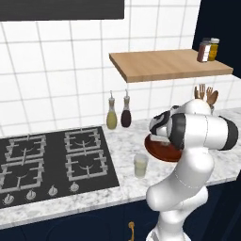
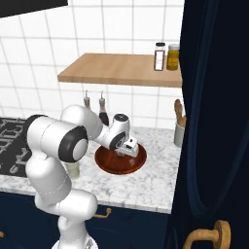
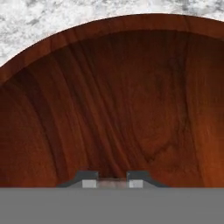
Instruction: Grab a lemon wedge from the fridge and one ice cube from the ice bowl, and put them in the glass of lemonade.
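While the arm bends low over the marble counter [image 1: 122, 146] in the left base view, its white elbow hides most of the ice bowl [image 1: 157, 151], a glossy reddish-brown rim showing just left of the forearm. The glass of lemonade [image 1: 140, 165], a small clear tumbler with pale yellowish liquid, stands just left of and nearer than the bowl, apart from it, right of the black stovetop [image 1: 52, 162]. Two slim oil bottles [image 1: 118, 113] stand at the far tiled wall under a wooden shelf [image 1: 167, 65]. Seen from the right base view, the bowl [image 2: 138, 164] is wide, shallow and round, and the gripper [image 2: 129, 150] dips into it from the left; the glass [image 2: 73, 169] peeks out beside the arm's dark joint. Along the hand view, the bowl's [image 3: 122, 87] dark wood-grained inside lies close under the fingertips [image 3: 89, 183], which are clenched close together on a small pale translucent piece [image 3: 112, 183], too small to identify.
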Available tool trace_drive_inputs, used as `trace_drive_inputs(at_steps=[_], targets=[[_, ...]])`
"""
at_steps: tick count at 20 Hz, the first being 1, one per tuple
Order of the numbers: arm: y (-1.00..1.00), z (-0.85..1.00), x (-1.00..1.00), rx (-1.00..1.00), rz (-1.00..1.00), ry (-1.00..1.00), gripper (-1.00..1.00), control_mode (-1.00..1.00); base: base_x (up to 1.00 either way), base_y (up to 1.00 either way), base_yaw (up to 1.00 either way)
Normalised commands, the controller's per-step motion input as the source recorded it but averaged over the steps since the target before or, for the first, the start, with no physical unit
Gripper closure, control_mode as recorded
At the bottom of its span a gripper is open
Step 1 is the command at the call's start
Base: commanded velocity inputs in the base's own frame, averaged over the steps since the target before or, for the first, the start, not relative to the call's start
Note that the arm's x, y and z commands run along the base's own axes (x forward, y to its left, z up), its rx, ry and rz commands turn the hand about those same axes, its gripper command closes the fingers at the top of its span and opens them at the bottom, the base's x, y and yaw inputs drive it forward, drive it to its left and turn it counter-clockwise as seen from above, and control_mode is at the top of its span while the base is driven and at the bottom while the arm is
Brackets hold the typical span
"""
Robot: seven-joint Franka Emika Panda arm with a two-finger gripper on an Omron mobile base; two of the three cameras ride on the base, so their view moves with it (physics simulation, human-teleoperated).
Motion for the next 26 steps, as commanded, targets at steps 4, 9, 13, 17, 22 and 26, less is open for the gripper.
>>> trace_drive_inputs(at_steps=[4, 9, 13, 17, 22, 26], targets=[[0.00, 0.54, -0.19, 0.00, 0.00, 0.00, 1.00, -1.00, 0.00, 0.00, 0.00], [0.20, 0.38, -0.45, 0.00, 0.01, 0.01, 1.00, -1.00, 0.00, 0.00, 0.00], [0.29, 0.52, -0.56, 0.00, 0.05, 0.00, 1.00, -1.00, 0.00, 0.00, 0.00], [0.33, 0.55, -0.59, -0.01, 0.07, 0.00, 1.00, -1.00, 0.00, 0.00, 0.00], [0.42, 0.37, -0.56, -0.01, 0.08, 0.00, 1.00, -1.00, 0.00, 0.00, 0.00], [0.48, 0.32, -0.50, -0.02, 0.06, 0.00, 1.00, -1.00, 0.00, 0.00, 0.00]])
